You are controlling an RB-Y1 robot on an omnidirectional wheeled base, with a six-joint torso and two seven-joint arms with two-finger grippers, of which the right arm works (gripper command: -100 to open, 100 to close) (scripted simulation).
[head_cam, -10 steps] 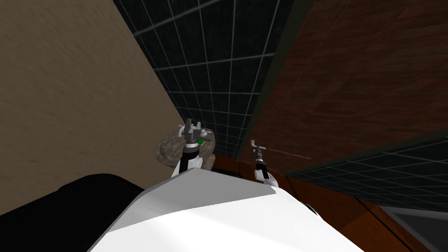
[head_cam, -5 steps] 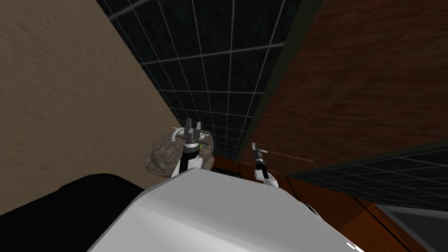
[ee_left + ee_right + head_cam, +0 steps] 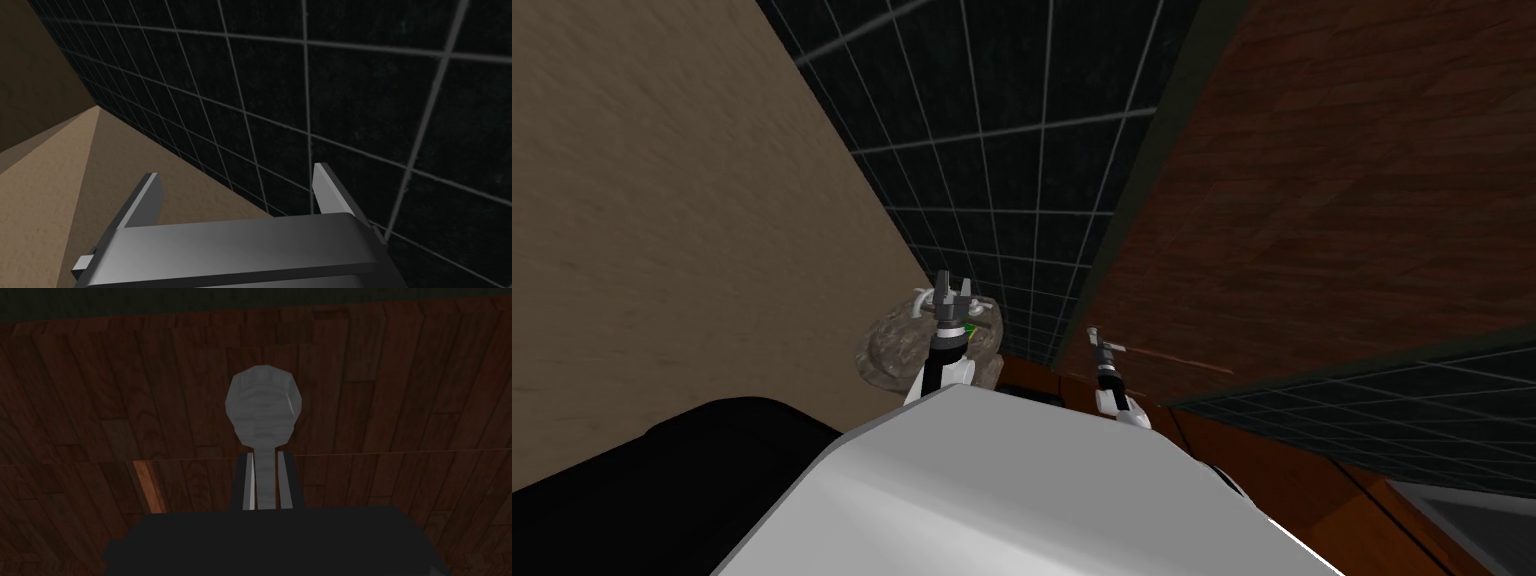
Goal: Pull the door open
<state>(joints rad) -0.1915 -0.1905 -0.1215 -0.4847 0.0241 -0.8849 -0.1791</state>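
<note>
The door (image 3: 1312, 200) is a dark brown wooden panel on the right of the head view. Its grey handle (image 3: 263, 408) has a round plate against the wood and a thin lever coming toward my hand. My right gripper (image 3: 265, 488) is shut on that lever, its fingers (image 3: 247, 485) pressing both sides. In the head view the right gripper (image 3: 1094, 337) reaches to the door's near edge. My left gripper (image 3: 953, 288) hangs open over a rock-like lump, its fingers (image 3: 150, 197) wide apart with nothing between them.
A beige wall (image 3: 662, 200) runs along the left. A dark tiled surface (image 3: 1012, 150) lies between it and the door. The grey-brown rock-like lump (image 3: 897, 350) sits below the left gripper. A black shape (image 3: 632, 480) fills the lower left corner.
My right gripper's fingers have closed on the door handle's lever. My head view has shifted slightly. The left arm holds its place.
</note>
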